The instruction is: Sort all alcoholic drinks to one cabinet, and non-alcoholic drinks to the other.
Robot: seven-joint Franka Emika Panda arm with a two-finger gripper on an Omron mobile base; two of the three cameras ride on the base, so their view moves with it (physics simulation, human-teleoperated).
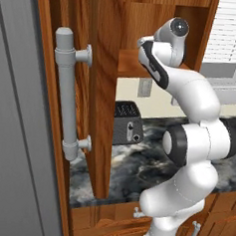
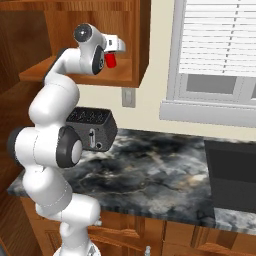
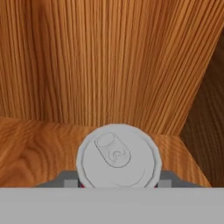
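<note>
The small red metal can with its silver pull-tab top is sitting upright between the fingers of the white arm's gripper, which are pinching its sides, hanging just above the reddish-brown wall cabinet's shelf.

Even, flat rendered light fills the kitchen, with a soft shadow under the cabinet and a dim right wall inside it. Edges look coarse and pixelated; the counter shows no glare.
</note>
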